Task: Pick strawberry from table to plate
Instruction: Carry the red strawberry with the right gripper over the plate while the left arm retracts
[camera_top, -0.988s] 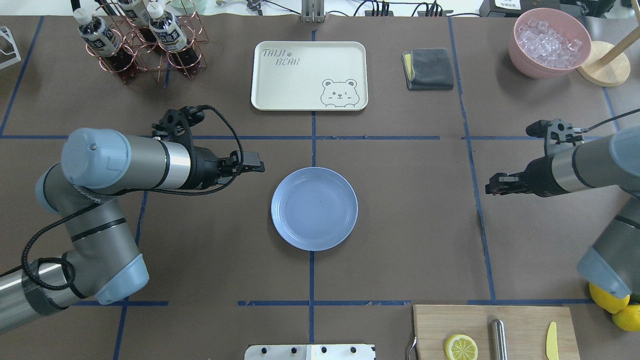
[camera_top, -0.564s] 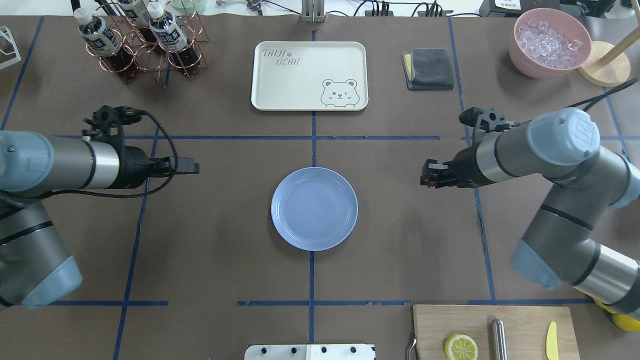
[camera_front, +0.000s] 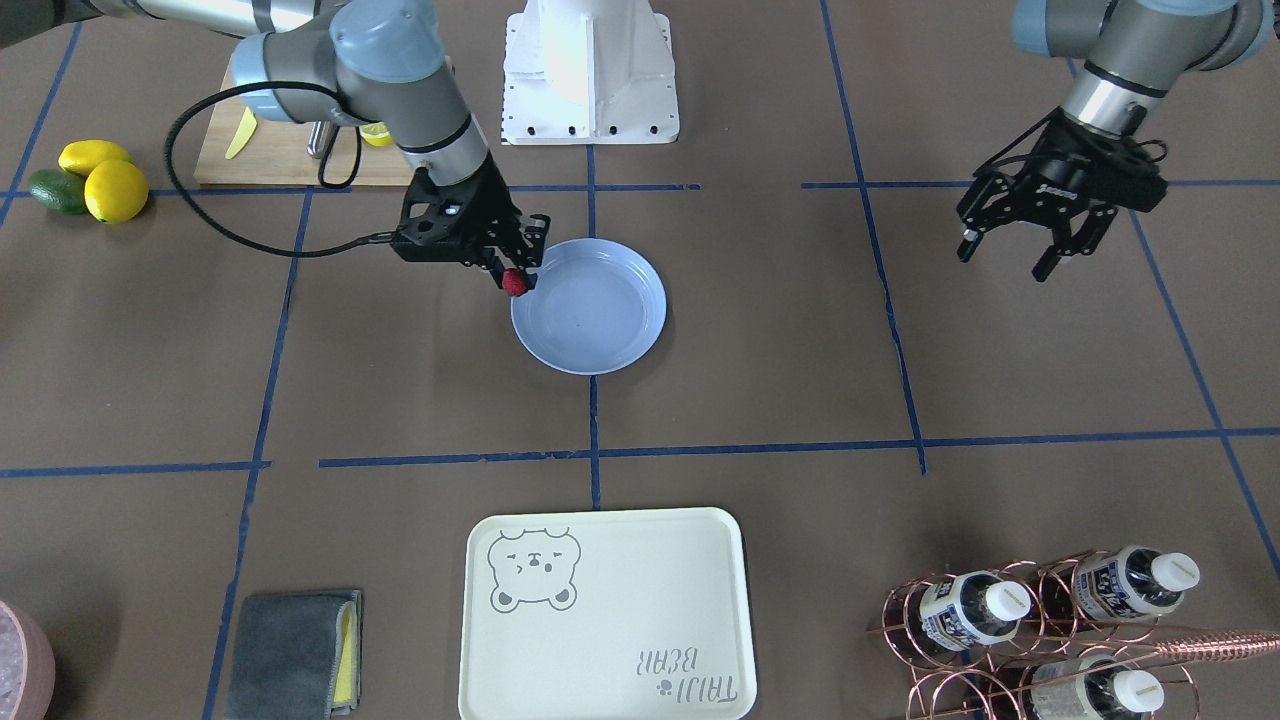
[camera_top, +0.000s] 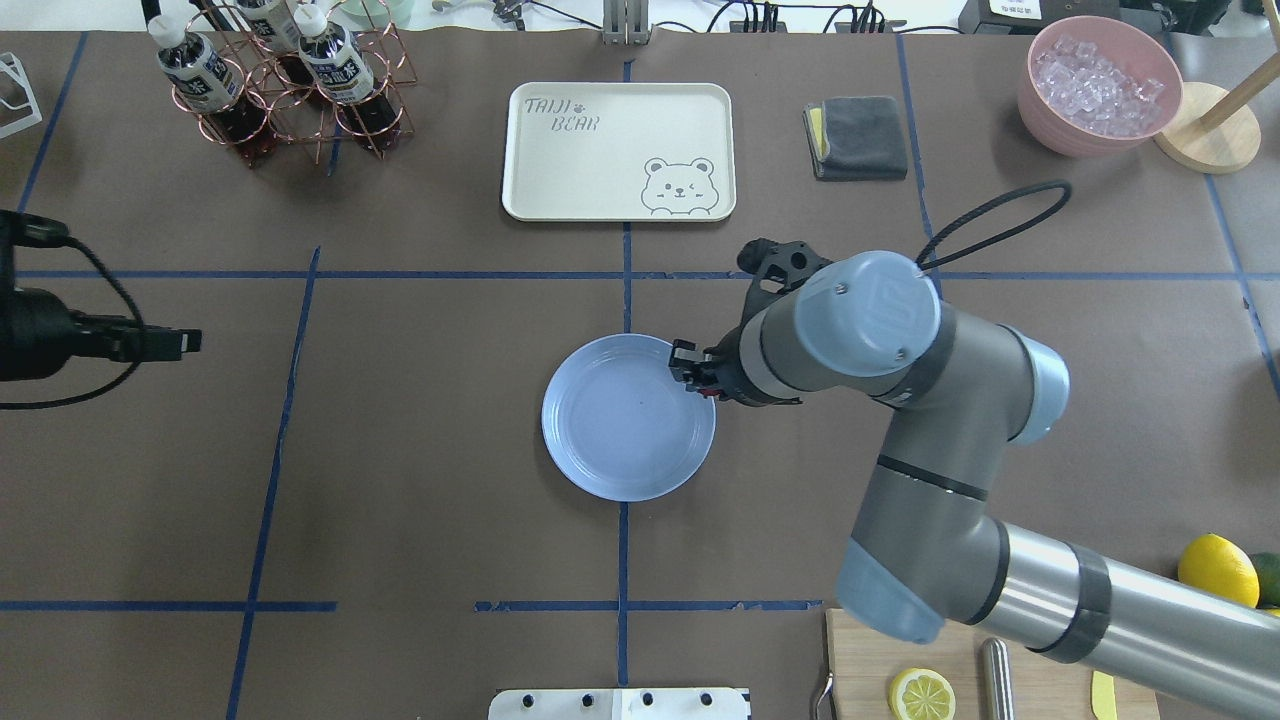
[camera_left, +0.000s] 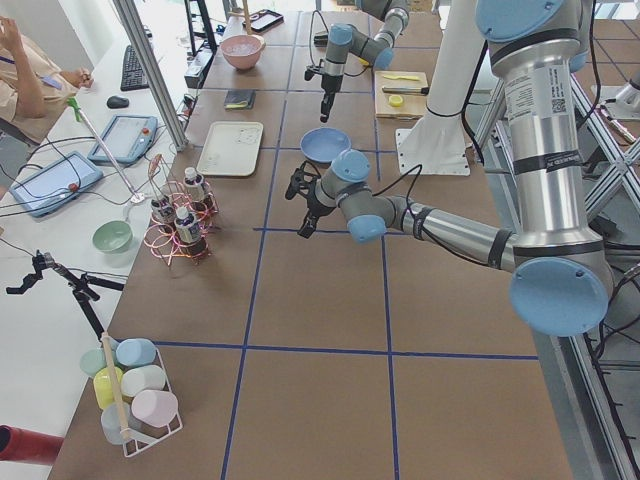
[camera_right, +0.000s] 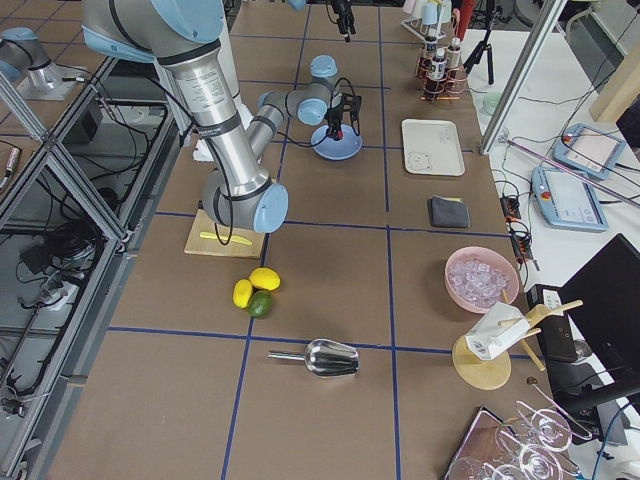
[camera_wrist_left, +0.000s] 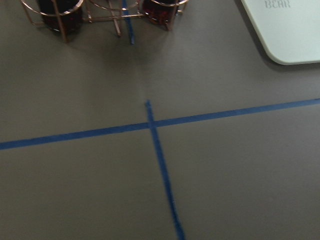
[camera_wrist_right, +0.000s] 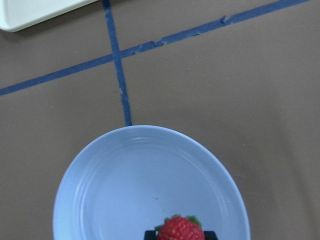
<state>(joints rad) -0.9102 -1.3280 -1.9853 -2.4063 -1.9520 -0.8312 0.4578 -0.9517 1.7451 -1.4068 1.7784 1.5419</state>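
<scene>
A small red strawberry (camera_front: 516, 282) is clamped in my right gripper (camera_front: 514, 278), which is shut on it just above the right rim of the light-blue plate (camera_front: 600, 325). In the right wrist view the strawberry (camera_wrist_right: 180, 229) shows against the plate's (camera_wrist_right: 125, 190) middle. From overhead, the right gripper (camera_top: 689, 373) sits at the plate's (camera_top: 620, 425) right rim, and the berry is hidden under the wrist. My left gripper (camera_front: 1003, 262) hangs open and empty far from the plate, above the brown table (camera_top: 400, 450), well in from its left edge (camera_top: 180, 342).
A cream bear-print tray (camera_top: 618, 150) lies behind the plate. A copper bottle rack (camera_top: 280, 85) stands back left, a grey cloth (camera_top: 857, 137) and a pink bowl of ice (camera_top: 1098, 85) back right. A cutting board (camera_top: 870, 650) and lemons (camera_top: 1216, 570) are front right.
My right arm has swung left from the table's right side to the plate's rim with the strawberry. My left arm has drawn back to the left.
</scene>
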